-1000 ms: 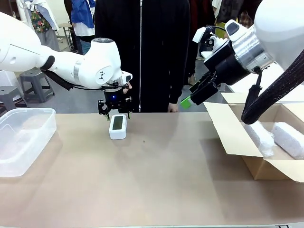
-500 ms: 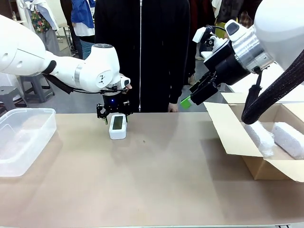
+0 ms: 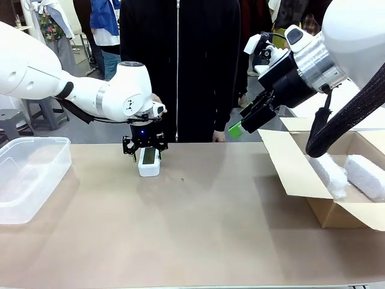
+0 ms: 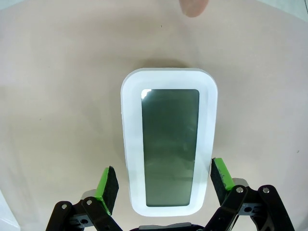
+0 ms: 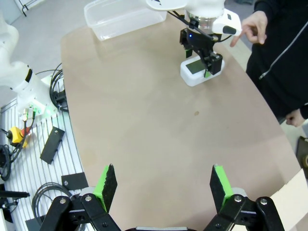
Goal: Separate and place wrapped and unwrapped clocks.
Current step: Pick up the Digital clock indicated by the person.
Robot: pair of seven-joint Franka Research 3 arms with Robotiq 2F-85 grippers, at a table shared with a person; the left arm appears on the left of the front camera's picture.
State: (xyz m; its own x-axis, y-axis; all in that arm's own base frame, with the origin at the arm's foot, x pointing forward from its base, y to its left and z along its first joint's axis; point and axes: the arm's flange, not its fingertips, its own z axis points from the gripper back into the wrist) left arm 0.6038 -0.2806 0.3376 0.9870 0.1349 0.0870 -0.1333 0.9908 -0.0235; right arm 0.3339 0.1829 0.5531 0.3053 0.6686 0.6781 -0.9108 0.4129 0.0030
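Tan table [image 3: 204, 229], crowded room behind

clock [image 4: 168, 149]: smooth white plastic shell, glossy dark screen | table [image 3: 198, 229]: matt tan top | bin [image 3: 27, 174]: clear plastic, faintly glossy | box [image 3: 325, 180]: matt brown cardboard | bundles [image 3: 346, 174]: white bubble wrap | pads [image 4: 108, 187]: matt green

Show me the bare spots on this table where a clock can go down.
The widest bare stretch is the table middle and near side, between the plastic tub and the cardboard box. The tub looks empty too. It is crowded at the bare clock, where the left claw straddles it.
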